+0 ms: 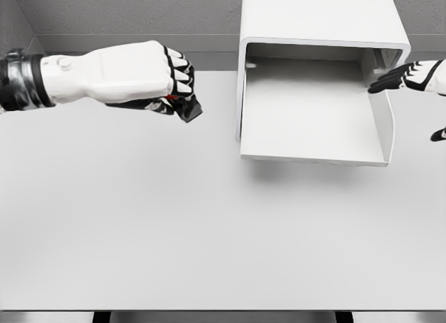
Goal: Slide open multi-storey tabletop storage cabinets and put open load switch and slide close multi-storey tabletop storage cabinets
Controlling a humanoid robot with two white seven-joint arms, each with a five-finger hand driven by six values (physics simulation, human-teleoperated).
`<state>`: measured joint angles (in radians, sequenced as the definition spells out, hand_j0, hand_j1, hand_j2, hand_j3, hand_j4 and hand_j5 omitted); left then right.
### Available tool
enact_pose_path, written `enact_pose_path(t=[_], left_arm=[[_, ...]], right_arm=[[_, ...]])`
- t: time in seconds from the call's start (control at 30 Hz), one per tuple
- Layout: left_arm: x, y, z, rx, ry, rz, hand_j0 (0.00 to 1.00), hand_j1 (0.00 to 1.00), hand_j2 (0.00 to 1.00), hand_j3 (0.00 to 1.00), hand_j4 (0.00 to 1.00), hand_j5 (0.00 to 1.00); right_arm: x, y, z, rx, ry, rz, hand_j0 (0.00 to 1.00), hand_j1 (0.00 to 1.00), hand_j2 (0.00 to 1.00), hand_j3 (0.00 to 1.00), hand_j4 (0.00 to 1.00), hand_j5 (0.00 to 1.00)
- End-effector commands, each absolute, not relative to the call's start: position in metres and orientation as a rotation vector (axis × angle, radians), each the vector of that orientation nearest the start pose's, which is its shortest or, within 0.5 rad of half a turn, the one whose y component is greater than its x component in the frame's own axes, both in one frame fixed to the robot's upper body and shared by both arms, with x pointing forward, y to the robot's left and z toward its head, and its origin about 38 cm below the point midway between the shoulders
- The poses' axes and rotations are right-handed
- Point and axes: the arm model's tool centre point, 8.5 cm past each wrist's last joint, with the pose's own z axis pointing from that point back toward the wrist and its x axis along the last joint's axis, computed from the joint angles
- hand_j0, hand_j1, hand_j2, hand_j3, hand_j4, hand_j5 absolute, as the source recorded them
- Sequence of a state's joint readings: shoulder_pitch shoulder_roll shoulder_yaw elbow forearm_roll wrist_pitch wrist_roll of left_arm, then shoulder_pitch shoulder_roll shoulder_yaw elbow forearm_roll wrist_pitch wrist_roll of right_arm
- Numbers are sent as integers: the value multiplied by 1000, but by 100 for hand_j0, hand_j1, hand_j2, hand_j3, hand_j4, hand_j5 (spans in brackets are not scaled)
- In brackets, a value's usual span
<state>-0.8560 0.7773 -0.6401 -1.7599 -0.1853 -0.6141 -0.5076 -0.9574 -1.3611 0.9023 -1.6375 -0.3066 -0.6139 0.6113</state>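
Note:
A white tabletop storage cabinet (320,19) stands at the back right of the table, its drawer (313,138) pulled out toward me and empty inside. My left hand (174,86) hangs above the table left of the cabinet, fingers curled around a small dark object with a red spot, the load switch (188,108), which pokes out below the fist. My right hand (397,77) comes in from the right edge, fingers stretched out flat against the drawer's right wall near its back corner, holding nothing.
The white table (174,225) spreads wide in front of the cabinet, its front edge near the bottom of the picture. A grey wall runs behind the table and cabinet.

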Motion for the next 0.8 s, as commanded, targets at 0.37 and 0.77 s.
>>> enact_pose_path(t=[0.37, 0.77], left_arm=[[394, 135, 371, -261, 2167, 2279, 35, 35, 35, 35, 35, 35], [399, 83, 372, -204, 2123, 2251, 35, 35, 35, 35, 35, 35]], right_arm=[[365, -397, 365, -262, -1444, 1933, 100, 100, 100, 100, 100, 100], [363, -402, 367, -278, -1431, 1932, 100, 100, 100, 100, 100, 100]])
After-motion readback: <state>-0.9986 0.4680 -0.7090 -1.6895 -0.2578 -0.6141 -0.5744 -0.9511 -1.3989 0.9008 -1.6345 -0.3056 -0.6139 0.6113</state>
